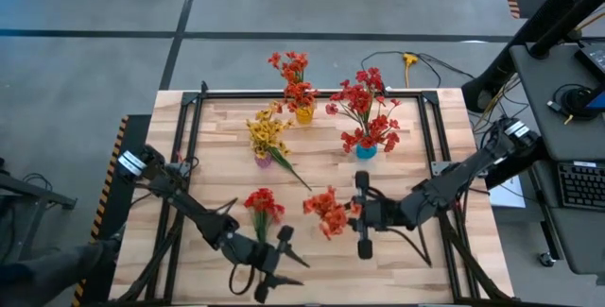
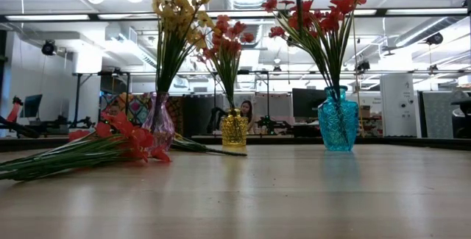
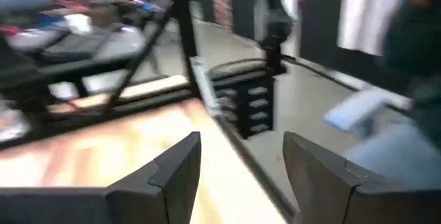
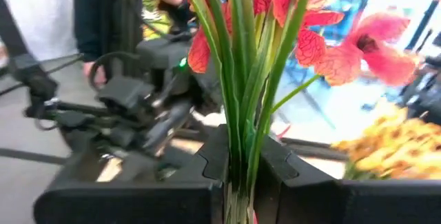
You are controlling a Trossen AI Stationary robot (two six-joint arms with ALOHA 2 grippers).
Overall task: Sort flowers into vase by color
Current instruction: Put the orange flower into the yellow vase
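Right pincer [image 4: 238, 165]: mine, clamped on orange-red spray's stems [image 4: 241, 79], near table's front edge. Left pincer [image 3: 241, 176]: parted, empty, front edge.

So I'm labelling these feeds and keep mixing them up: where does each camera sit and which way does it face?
High view: overhead, straight down on table, both arms.
Low view: table height, looking across at the purple vase, gold vase, blue vase; no arm.
Left wrist: past the open left gripper over the table edge.
Right wrist: right gripper shut on a red flower spray.
Shared: high view shows that spray.
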